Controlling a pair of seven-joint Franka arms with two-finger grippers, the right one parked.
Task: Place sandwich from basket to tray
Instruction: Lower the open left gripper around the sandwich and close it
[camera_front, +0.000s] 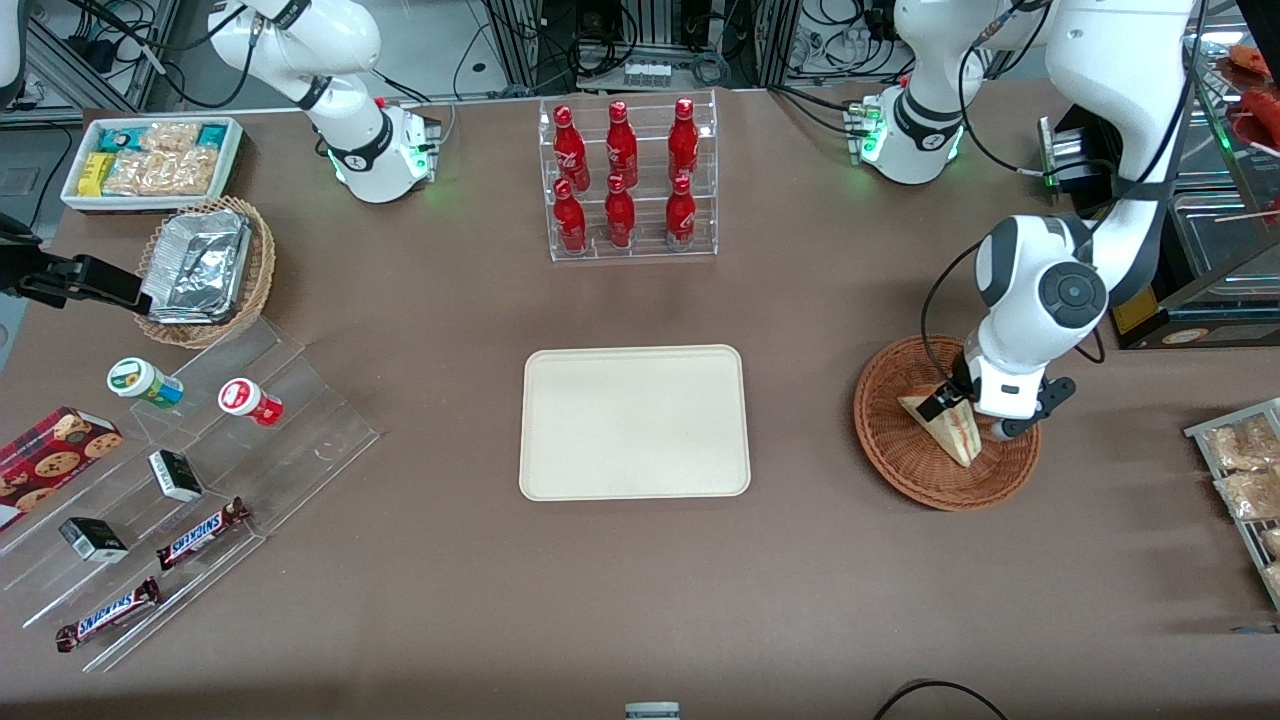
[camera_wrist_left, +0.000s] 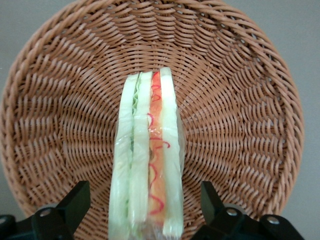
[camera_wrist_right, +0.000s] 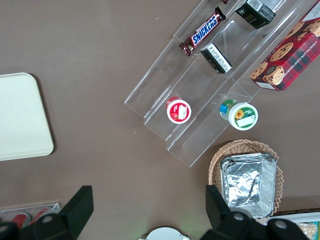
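The sandwich (camera_front: 944, 423), a pale wedge with red and green filling along its cut edge, stands on edge in the reddish-brown wicker basket (camera_front: 885, 440) toward the working arm's end of the table. My left gripper (camera_front: 975, 415) is down in the basket over the sandwich. In the left wrist view the gripper (camera_wrist_left: 145, 207) is open, one black finger (camera_wrist_left: 75, 202) on each side of the sandwich (camera_wrist_left: 147, 165), with gaps between fingers and bread. The basket weave (camera_wrist_left: 240, 115) fills that view. The cream-white tray (camera_front: 634, 421) lies empty at the table's middle.
A clear rack of red bottles (camera_front: 627, 180) stands farther from the front camera than the tray. Toward the parked arm's end are a foil-lined tan basket (camera_front: 205, 270), a white snack bin (camera_front: 152, 160) and a clear stepped stand with snacks (camera_front: 190, 500). A wire rack of pastries (camera_front: 1245, 470) sits beside the basket.
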